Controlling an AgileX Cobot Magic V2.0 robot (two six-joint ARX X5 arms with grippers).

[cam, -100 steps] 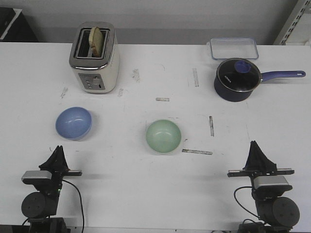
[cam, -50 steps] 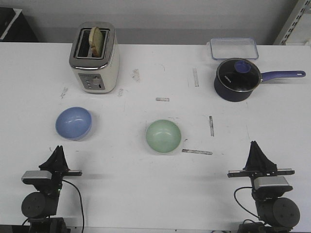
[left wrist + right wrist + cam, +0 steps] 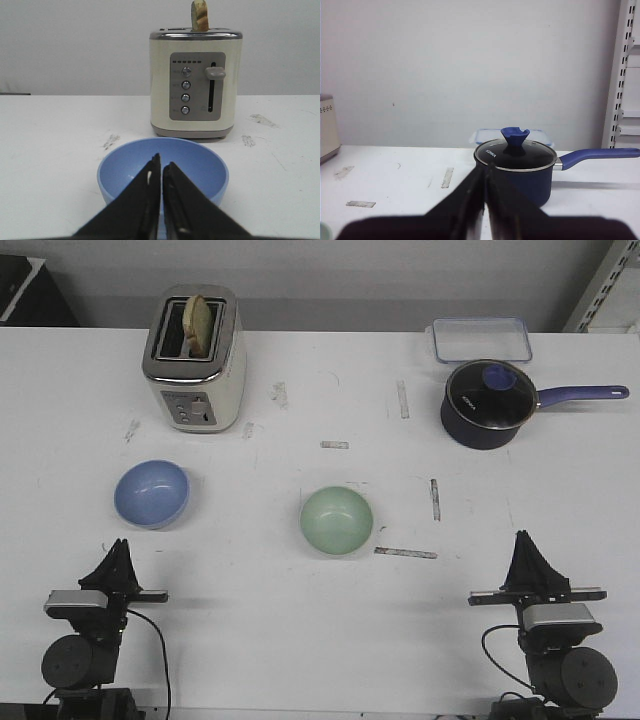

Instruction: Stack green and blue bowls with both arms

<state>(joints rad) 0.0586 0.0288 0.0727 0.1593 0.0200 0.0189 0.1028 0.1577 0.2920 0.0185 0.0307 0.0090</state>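
So the blue bowl (image 3: pixel 151 493) sits on the left side of the white table (image 3: pixel 300 640), rim up, nothing inside, and the green bowl (image 3: pixel 337 521) is near the middle, also rim up and well apart from the blue one with bare tabletop between them. Neither bowl touches anything. The left gripper (image 3: pixel 119 558) is parked near the front edge just short of the blue bowl, its fingers pressed together into a point with only a hairline gap, holding nothing; in the left wrist view it lines up straight with that bowl (image 3: pixel 162 172). The right gripper (image 3: pixel 527 550) sits near the front edge on the right, also pinched closed and empty, with a wide open stretch of table between it and the green bowl. Back left there's a cream toaster (image 3: pixel 194 358) with a slice of bread (image 3: pixel 199 323) sticking up, well behind the blue bowl. Back right is a navy saucepan (image 3: pixel 487 403) with a glass lid, handle pointing toward the right edge, and a clear container (image 3: pixel 481 339) just behind it near the far edge
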